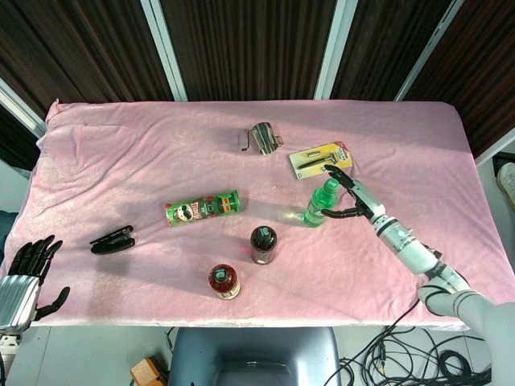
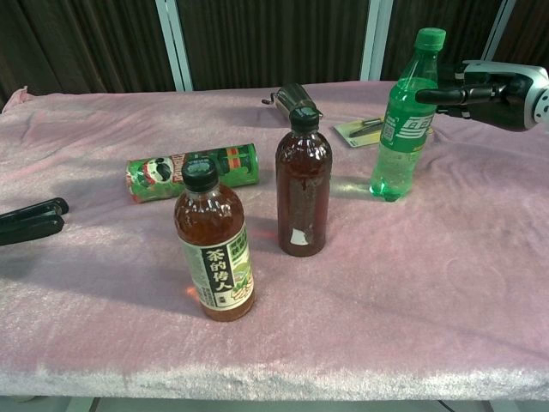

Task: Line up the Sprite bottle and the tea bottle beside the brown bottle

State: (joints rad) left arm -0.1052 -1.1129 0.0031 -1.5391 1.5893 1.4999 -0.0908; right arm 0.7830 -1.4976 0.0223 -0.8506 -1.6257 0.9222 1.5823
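Tea bottle [image 2: 214,245] stands upright nearest the front edge of the pink cloth [image 1: 121,161], its black cap on and its label facing the chest camera. Just behind it and slightly to the right stands the brown bottle [image 2: 303,184], also upright and capped, apart from the tea bottle. Off the front left corner, the left hand [image 1: 24,269] hangs beside the table with its fingers spread, holding nothing. A black clip-like tool [image 1: 113,240] lies on the cloth near that side. Farther back, a green chip can [image 2: 193,170] lies on its side. To the right, the Sprite bottle [image 2: 405,116] stands upright, and the right hand [image 1: 354,201] reaches around its upper part, open. Beyond that lie a carded tool pack [image 1: 320,159] and a small metal cup [image 1: 262,138].
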